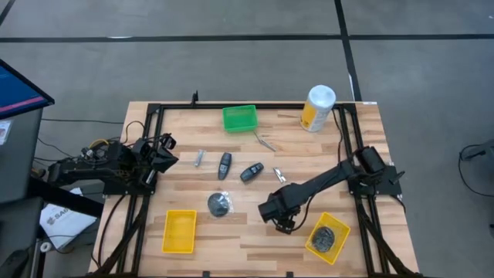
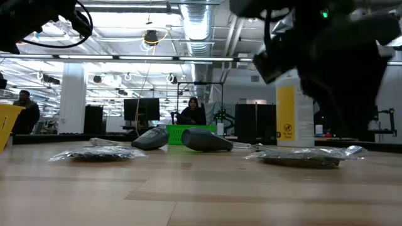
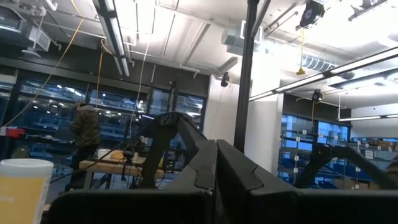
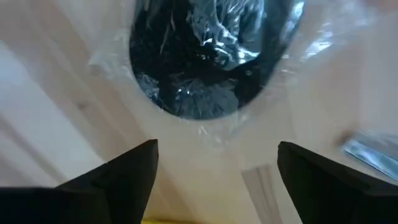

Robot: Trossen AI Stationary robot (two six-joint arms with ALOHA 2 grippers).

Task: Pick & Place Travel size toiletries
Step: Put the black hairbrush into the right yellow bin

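Observation:
Two black round bundles in clear wrap lie flat on the wood; the right wrist view shows one of them ahead of my open right gripper, which hovers over it, touching nothing. A third bundle lies in the yellow tray near the right corner. Two dark oval pieces and slim silvery pieces lie mid-table. My left gripper waits at the left edge, shut, raised off the table.
A green tray sits at the far edge, and a second yellow tray at the near left. The white-and-yellow canister stands at the far right. A black frame rims the table. People show in the room beyond.

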